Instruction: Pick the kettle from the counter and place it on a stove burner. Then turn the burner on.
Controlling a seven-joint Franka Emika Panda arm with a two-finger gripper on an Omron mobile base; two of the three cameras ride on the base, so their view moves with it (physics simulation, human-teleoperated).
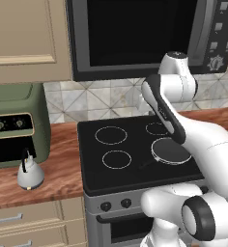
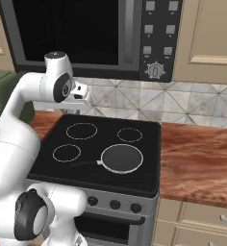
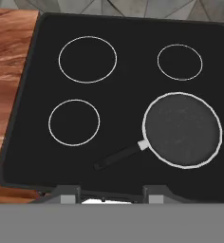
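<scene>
The small silver-grey kettle (image 1: 30, 174) with a thin black handle stands upright on the wooden counter (image 1: 63, 169), left of the stove and in front of the green oven. My gripper (image 2: 83, 102) hangs high over the front of the black cooktop, far to the right of the kettle. In the hand view its fingertips (image 3: 69, 193) stand apart with nothing between them, so the gripper (image 3: 113, 194) is open. The stove burner (image 3: 74, 122), a plain white ring, lies at the front left of the glass (image 1: 117, 159) (image 2: 67, 153).
A dark frying pan (image 3: 182, 129) with a black handle lies on the front right burner (image 1: 170, 150). The green oven (image 1: 17, 125) stands on the counter at the left. A microwave (image 1: 135, 34) hangs over the stove. Knobs (image 2: 115, 204) line the stove's front.
</scene>
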